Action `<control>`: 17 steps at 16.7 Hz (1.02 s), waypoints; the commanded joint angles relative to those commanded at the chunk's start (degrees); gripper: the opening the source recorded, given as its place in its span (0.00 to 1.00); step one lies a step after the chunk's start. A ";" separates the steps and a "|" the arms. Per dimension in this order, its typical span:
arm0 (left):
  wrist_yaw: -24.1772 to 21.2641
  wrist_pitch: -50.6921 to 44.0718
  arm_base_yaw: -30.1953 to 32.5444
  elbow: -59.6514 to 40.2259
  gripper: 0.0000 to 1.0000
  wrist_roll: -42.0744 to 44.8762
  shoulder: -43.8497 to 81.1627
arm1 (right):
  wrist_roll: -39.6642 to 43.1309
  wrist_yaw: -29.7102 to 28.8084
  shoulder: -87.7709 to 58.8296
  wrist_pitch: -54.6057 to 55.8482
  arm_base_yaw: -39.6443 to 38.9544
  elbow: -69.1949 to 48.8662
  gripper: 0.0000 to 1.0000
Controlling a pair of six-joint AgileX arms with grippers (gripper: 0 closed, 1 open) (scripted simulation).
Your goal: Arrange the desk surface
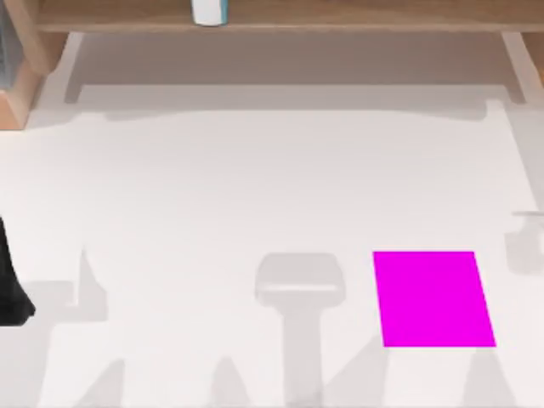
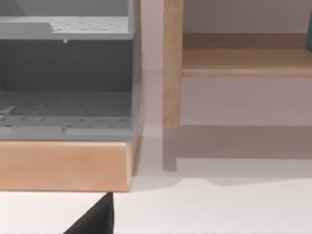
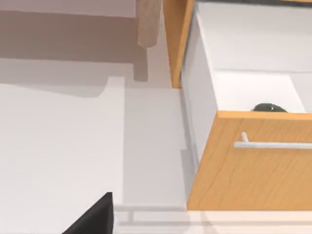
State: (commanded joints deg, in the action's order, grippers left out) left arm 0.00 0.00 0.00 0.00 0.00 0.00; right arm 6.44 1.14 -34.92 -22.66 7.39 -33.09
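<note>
Only a dark part of my left arm (image 1: 10, 285) shows at the table's left edge, so I cannot tell either gripper's state. Around it the desk surface (image 1: 212, 195) spreads broad and white, bearing a magenta pad (image 1: 433, 297) toward the right. Along the far edge stands the wooden shelf (image 1: 340, 15), and my right wrist looks on an open wooden drawer (image 3: 253, 161) with a bar handle (image 3: 273, 145).

You are looking at a grey perforated rack (image 2: 66, 78) sitting on a tan wooden base (image 2: 63, 165). Just beside that base, a wooden shelf post (image 2: 171, 63) is standing on the desk surface (image 2: 219, 209).
</note>
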 joint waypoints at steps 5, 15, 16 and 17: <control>0.00 0.00 0.00 0.00 1.00 0.00 0.00 | 5.90 0.13 -29.90 -16.80 5.69 -28.56 1.00; 0.00 0.00 0.00 0.00 1.00 0.00 0.00 | 18.42 0.55 -89.98 -45.37 13.94 -85.81 1.00; 0.00 0.00 0.00 0.00 1.00 0.00 0.00 | 19.42 0.66 -94.68 -47.37 14.29 -90.34 1.00; 0.00 0.00 0.00 0.00 1.00 0.00 0.00 | 20.34 0.78 -99.01 -49.18 14.54 -94.51 1.00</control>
State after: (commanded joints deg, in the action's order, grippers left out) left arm 0.00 0.00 0.00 0.00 0.00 0.00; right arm 26.78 1.92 -133.93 -71.84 21.93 -127.59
